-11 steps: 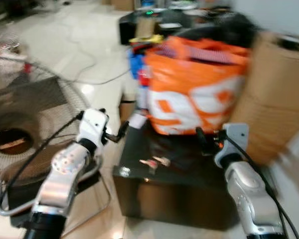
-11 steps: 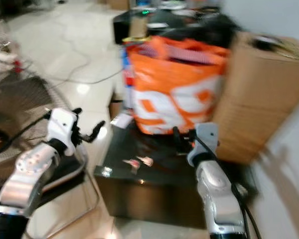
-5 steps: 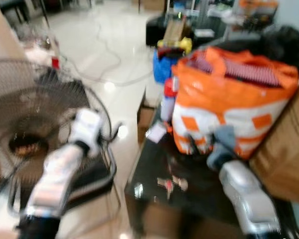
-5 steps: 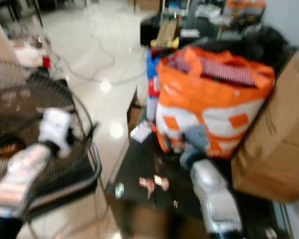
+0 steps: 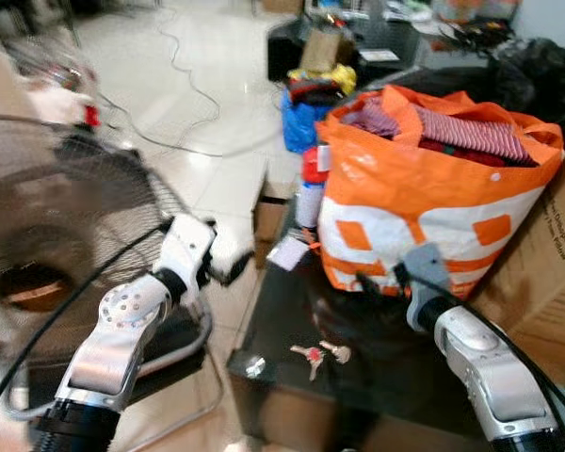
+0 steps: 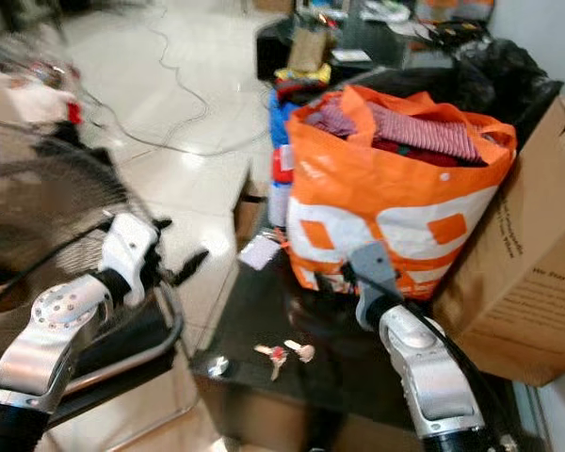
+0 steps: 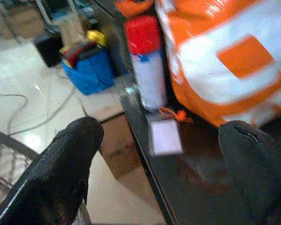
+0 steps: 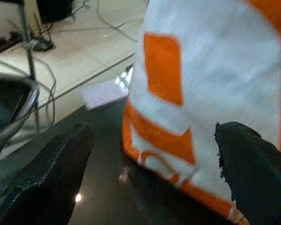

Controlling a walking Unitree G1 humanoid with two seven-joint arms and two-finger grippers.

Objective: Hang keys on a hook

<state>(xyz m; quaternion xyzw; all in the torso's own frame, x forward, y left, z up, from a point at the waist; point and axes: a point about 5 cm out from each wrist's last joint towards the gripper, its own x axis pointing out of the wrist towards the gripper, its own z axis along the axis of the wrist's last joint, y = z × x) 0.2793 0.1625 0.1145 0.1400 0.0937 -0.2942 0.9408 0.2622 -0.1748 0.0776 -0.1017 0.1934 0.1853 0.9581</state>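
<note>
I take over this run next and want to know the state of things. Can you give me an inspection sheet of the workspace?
Surface: dark glossy table, low, reflective.
Job's things: keys lie loose near the table's front edge, untouched; hook: nothing seen.
Clutter: orange and white bag full of clothes, spray can with a red cap, white card, all on the table; cardboard box beside the bag.
Grippers: left gripper open, off the table's left edge; right gripper open, above the table close to the bag.
Cables: black leads along both arms; cable across the floor.
Surroundings: floor fan on the left, blue bin behind, tiled floor.
</note>
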